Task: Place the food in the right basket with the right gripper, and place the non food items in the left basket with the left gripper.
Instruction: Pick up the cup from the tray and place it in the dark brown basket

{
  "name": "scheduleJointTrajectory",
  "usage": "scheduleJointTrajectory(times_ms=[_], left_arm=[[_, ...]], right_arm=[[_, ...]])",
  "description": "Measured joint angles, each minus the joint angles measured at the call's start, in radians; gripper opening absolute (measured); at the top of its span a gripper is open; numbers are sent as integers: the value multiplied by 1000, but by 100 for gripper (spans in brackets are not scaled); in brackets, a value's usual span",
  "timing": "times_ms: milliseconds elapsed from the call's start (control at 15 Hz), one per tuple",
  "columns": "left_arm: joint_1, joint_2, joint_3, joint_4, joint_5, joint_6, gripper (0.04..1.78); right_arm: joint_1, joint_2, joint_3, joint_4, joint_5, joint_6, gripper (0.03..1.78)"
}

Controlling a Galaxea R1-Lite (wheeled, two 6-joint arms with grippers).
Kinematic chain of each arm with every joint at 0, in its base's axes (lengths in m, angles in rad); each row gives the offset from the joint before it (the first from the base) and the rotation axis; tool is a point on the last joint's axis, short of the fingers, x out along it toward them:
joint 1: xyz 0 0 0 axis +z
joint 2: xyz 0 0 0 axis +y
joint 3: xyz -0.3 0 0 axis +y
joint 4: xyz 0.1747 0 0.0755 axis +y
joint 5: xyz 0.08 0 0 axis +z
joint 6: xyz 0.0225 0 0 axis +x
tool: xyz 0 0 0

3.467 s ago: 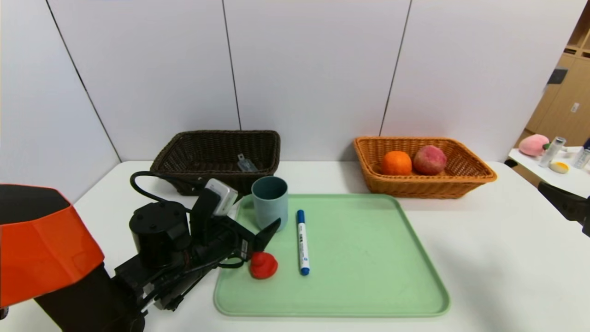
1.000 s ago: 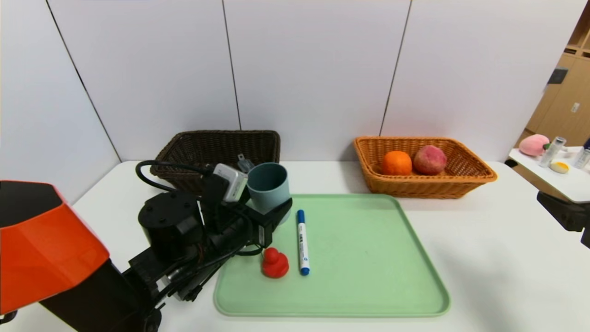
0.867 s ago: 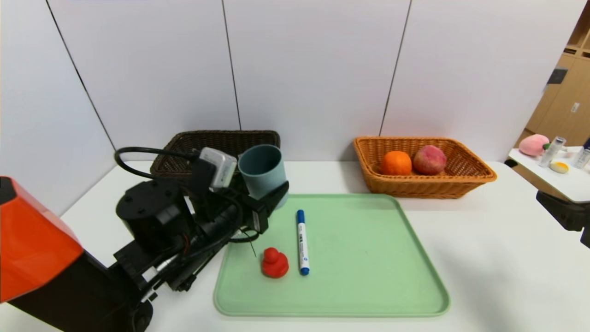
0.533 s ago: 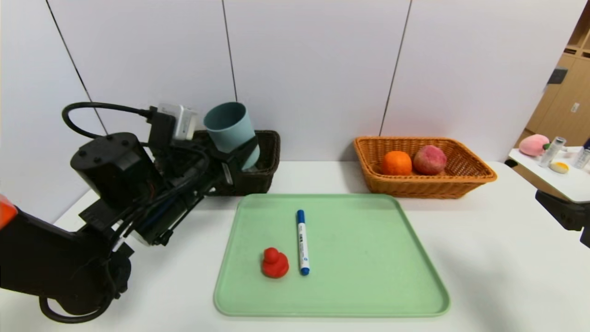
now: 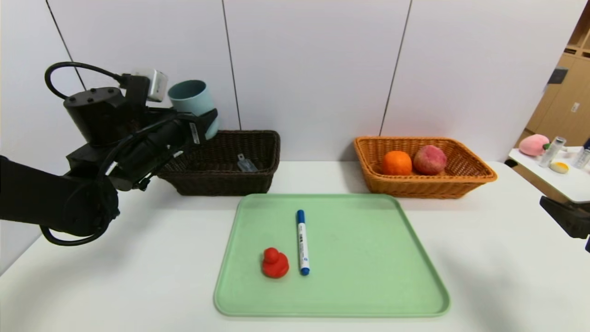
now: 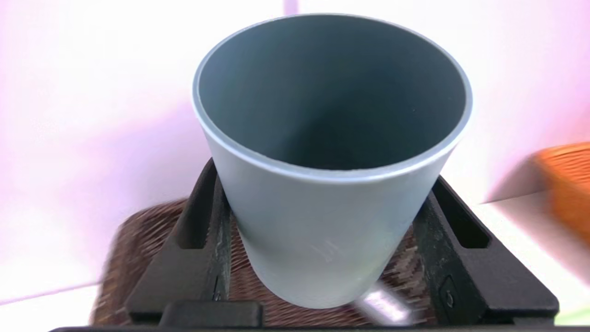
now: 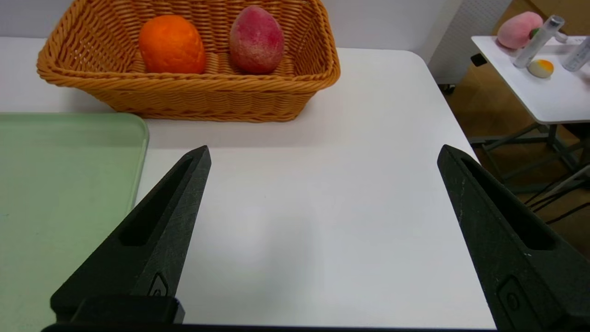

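1. The left gripper [image 5: 203,122] is clamped on 1 blue-grey cup [image 5: 191,103], held mouth-up between its fingers [image 6: 203,240], raised over the near-left corner of the dark left basket [image 5: 221,161].
2. The right gripper [image 7: 322,193] is parked at the table's right edge, jaws wide apart, holding nothing.
3. 1 clear case [image 5: 246,163] lies in the left basket.
4. 1 marker [image 5: 302,242] and 1 red duck [image 5: 275,263] lie on the green tray [image 5: 368,258].
5. 2 fruits, an orange [image 5: 396,163] and a peach [image 5: 429,160], sit in the right basket [image 5: 424,186].

- No text is legible anywhere.
- The marker [image 5: 302,242] carries dark print along its white barrel, too small to make out.
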State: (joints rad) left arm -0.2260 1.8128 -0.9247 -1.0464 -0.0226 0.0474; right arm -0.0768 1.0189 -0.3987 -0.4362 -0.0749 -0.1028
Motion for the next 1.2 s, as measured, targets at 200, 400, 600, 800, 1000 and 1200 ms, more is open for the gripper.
scheduleJointTrajectory(times_ms=[200,400,600,800,1000,1200], left_arm=[[52,34,-24,117,0,75,110],[71,37,-118,310,0,114,110],[77,20,-287,600,3,137,110],[80,27,-497,924,8,140,110],[79,73,-630,1137,25,140,110],[82,127,-661,1157,30,133,109]], right_arm=[[1,-6,15,1,0,1,169],[0,-6,24,-1,0,7,169],[0,-6,37,-1,5,23,169],[0,-6,42,-1,6,37,169],[1,-6,43,-1,12,40,169],[0,-6,42,-1,13,43,169]])
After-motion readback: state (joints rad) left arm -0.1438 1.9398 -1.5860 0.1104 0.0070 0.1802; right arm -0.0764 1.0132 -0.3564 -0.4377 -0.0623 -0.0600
